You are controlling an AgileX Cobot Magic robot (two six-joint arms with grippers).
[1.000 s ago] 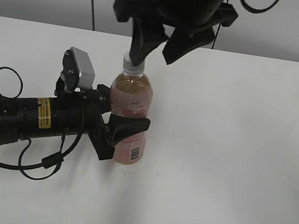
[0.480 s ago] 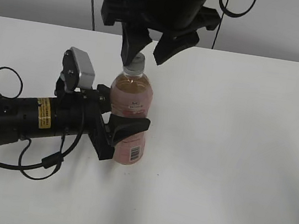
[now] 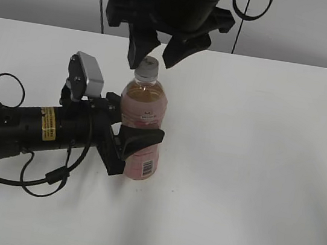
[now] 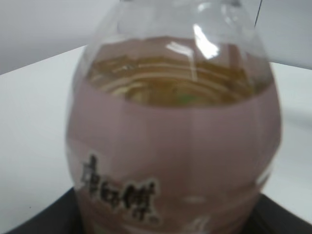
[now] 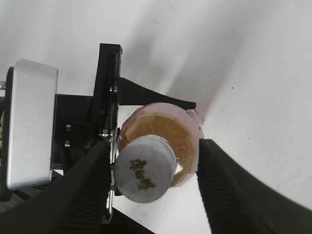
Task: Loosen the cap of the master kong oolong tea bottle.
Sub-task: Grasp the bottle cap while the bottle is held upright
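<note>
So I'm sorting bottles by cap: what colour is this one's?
White cap with dark print on top, clearest in the right wrist view.

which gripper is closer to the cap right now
Right. The right gripper hangs open just above the cap, fingers either side; the left gripper clamps the bottle lower down.

The master kong oolong tea bottle stands upright on the table, amber tea inside, its pink label bearing a barcode facing 5 o'clock. The cap, white and round, sits on its neck.
</note>
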